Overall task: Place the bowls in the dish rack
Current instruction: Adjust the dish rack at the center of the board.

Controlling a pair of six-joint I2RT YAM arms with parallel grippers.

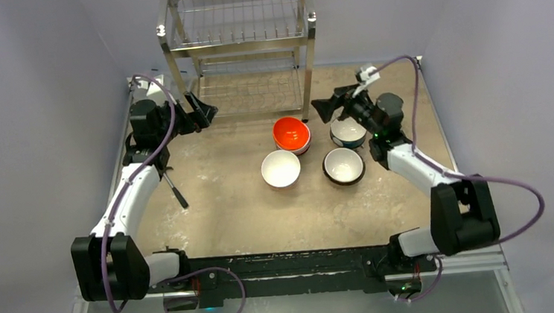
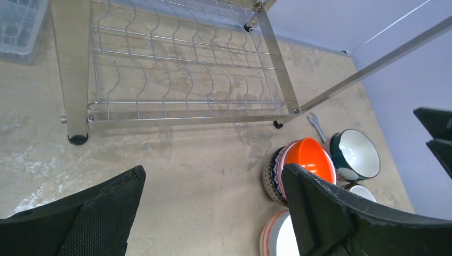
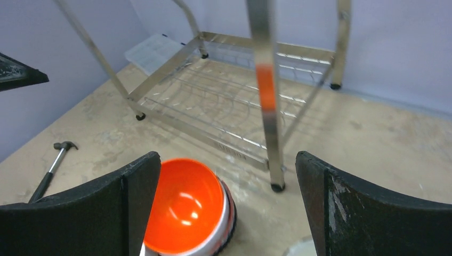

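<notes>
With the left claw (image 1: 205, 111) and right claw (image 1: 328, 107) both spread wide and empty, the right should straddle the right front upright post of the dish rack (image 1: 239, 47) before closing.

Your robot lab test cell, not a kitchen.
Plain pale-violet wall panels (image 1: 31, 108) box in your stained beige table (image 1: 233, 205); the white-and-black left arm (image 1: 132, 198) and right arm (image 1: 416, 164) are bolted to a black rail (image 1: 297, 263), with a shiny steel wire dish rack (image 1: 237, 25), ceramic bowls (image 1: 291, 133) and a dark-handled hammer (image 1: 174, 191) set out together.
</notes>
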